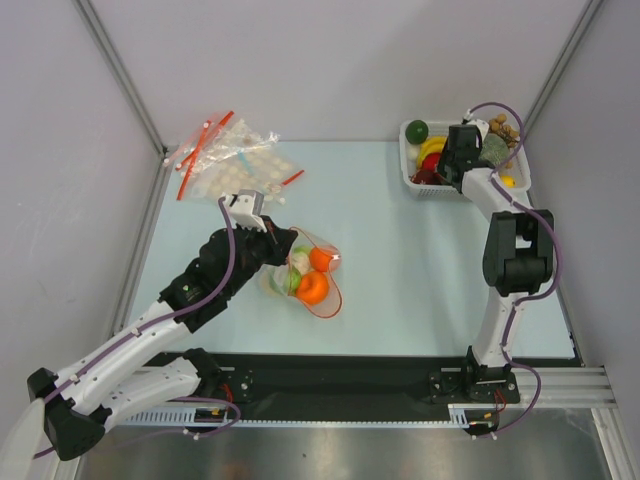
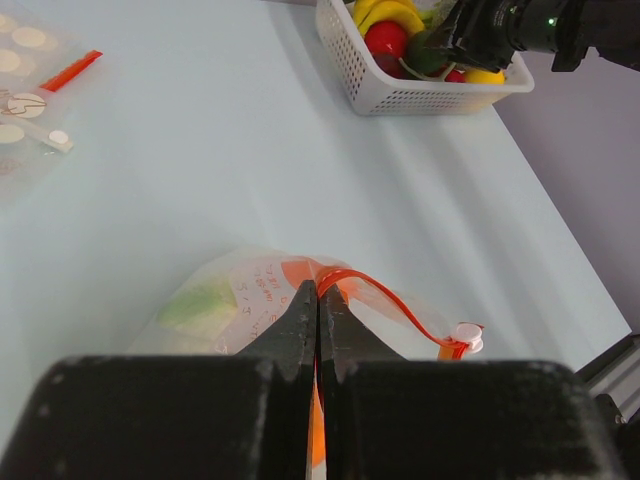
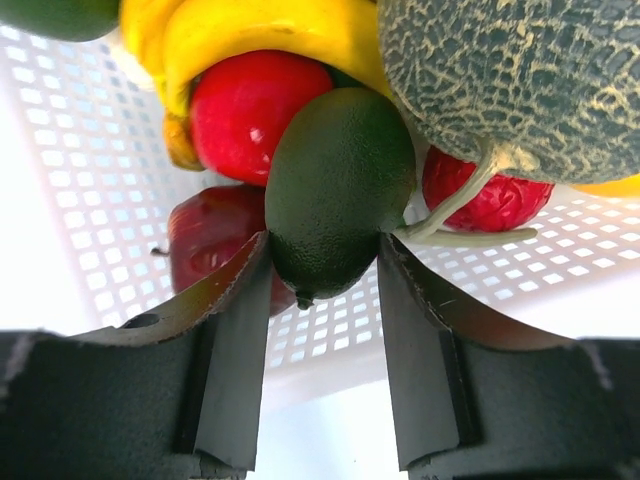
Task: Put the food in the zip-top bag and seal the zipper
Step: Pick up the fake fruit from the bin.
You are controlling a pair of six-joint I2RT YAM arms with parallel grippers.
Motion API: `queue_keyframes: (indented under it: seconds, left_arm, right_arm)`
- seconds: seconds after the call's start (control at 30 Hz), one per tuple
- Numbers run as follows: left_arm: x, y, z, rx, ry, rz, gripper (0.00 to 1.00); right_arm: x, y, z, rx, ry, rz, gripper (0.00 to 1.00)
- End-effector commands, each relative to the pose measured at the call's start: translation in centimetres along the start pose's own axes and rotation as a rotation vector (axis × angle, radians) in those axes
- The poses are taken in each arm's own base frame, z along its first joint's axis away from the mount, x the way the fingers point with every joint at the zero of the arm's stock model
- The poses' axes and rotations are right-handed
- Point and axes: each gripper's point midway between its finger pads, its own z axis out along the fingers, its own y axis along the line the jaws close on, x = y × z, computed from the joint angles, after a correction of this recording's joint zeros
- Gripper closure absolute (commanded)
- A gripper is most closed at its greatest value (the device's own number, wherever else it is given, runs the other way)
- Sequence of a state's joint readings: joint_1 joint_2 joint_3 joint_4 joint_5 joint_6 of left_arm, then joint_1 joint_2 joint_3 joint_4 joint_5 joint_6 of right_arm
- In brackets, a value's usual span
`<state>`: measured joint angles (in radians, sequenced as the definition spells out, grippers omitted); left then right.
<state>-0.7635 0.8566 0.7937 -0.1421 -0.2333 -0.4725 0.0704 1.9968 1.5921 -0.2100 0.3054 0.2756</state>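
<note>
Right gripper (image 3: 325, 255) clamps a dark green fruit (image 3: 340, 180) inside the basket (image 3: 60, 150), beside the melon (image 3: 510, 90). Best lifted straight up, clear of the melon's stem. Left gripper (image 2: 318, 300) is pinched shut on the bag (image 2: 225, 295) rim at the zipper (image 2: 385, 295), well left of the basket; it should hold the mouth wide.

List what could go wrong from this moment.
The right pincer holds the dark green fruit only by its tapered lower end, so it may slip out when lifted. The melon leans on that fruit, and lifting could roll it over the basket wall. The left pincer is pinched on the bag at the red strip. The mouth looks narrow, so the fruit may miss.
</note>
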Motion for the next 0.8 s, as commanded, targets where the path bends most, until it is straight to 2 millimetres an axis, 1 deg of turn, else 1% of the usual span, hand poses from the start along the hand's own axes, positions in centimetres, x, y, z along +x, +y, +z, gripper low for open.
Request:
queue_keyframes:
  seconds: [0.0, 0.03, 0.07, 0.13, 0.17, 0.2, 0.23, 0.27, 0.3, 0.37, 0.4, 0.43, 0.5, 0.53, 0.57, 0.6, 0.63, 0.67, 0.7, 0.73, 0.77]
  left_arm:
    - [-2.7, -1.0, -0.3, 0.033, -0.09, -0.034, 1.0]
    - [-2.7, -1.0, -0.3, 0.032, -0.09, -0.034, 1.0]
    - [-2.6, -1.0, -0.2, 0.03, -0.09, -0.034, 1.0]
    - [-2.6, -1.0, -0.3, 0.03, -0.09, -0.034, 1.0]
    - [-2.7, -1.0, -0.2, 0.029, -0.092, -0.034, 1.0]
    - [-2.6, -0.9, -0.2, 0.028, -0.089, -0.034, 1.0]
    - [-2.5, -0.9, -0.1, 0.026, -0.086, -0.033, 1.0]
    - [-2.5, -0.9, -0.1, 0.026, -0.085, -0.031, 1.0]
    - [-2.5, -1.0, 0.0, 0.028, -0.082, -0.031, 0.99]
    - [-2.4, -1.1, 0.0, 0.031, -0.079, -0.032, 1.0]
    - [-2.4, -1.1, 0.0, 0.033, -0.076, -0.031, 1.0]
    - [-2.4, -1.1, 0.0, 0.035, -0.077, -0.031, 1.0]
    - [-2.4, -1.2, 0.0, 0.037, -0.077, -0.032, 1.0]
    - [-2.4, -1.1, 0.0, 0.037, -0.076, -0.031, 1.0]
    - [-2.4, -1.2, 0.0, 0.037, -0.079, -0.032, 0.99]
    - [-2.5, -1.1, 0.0, 0.034, -0.081, -0.032, 1.0]
    - [-2.4, -1.0, 0.0, 0.028, -0.08, -0.03, 1.0]
    - [-2.4, -0.9, 0.0, 0.026, -0.08, -0.03, 1.0]
    - [-2.5, -1.0, 0.0, 0.028, -0.082, -0.031, 1.0]
    - [-2.3, -1.0, 0.1, 0.027, -0.078, -0.028, 1.0]
    - [-2.3, -1.0, 0.1, 0.027, -0.078, -0.026, 1.0]
  right_arm:
    - [-4.6, 2.6, -4.1, -0.103, -0.116, 0.005, 0.67]
    - [-4.7, 3.1, -4.7, -0.125, -0.118, 0.0, 0.67]
    - [-5.5, 3.5, -5.8, -0.141, -0.137, 0.001, 0.67]
    - [-5.5, 4.8, -7.3, -0.175, -0.143, -0.016, 0.67]
    - [-6.5, 5.3, -8.8, -0.195, -0.167, -0.014, 0.67]
    - [-6.5, 5.6, -9.5, -0.205, -0.169, -0.019, 0.67]
    - [-6.4, 6.6, -10.5, -0.233, -0.172, -0.027, 0.67]
    - [-6.4, 6.8, -11.2, -0.242, -0.175, -0.031, 0.67]
    - [-7.0, 7.0, -12.9, -0.264, -0.195, -0.028, 0.67]
    - [-7.2, 7.9, -15.0, -0.314, -0.206, -0.024, 0.67]
    - [-7.4, 7.9, -17.0, -0.346, -0.224, -0.009, 0.67]
    - [-7.4, 8.4, -18.3, -0.398, -0.226, 0.001, 0.67]
    - [-6.1, 9.1, -20.3, -0.476, -0.223, 0.03, 0.67]
    - [-6.7, 9.2, -23.0, -0.543, -0.248, 0.047, 0.67]
    - [-6.7, 9.5, -24.7, -0.59, -0.262, 0.06, 0.66]
    - [-6.8, 9.6, -26.0, -0.625, -0.282, 0.078, 0.66]
    - [-6.2, 9.7, -28.5, -0.702, -0.282, 0.087, 0.66]
    - [-6.1, 9.7, -29.8, -0.729, -0.294, 0.09, 0.66]
    - [-5.3, 10.4, -31.3, -0.771, -0.288, 0.078, 0.66]
    - [-4.5, 10.5, -32.2, -0.793, -0.283, 0.071, 0.66]
    - [-4.6, 10.2, -34.2, -0.825, -0.31, 0.073, 0.66]
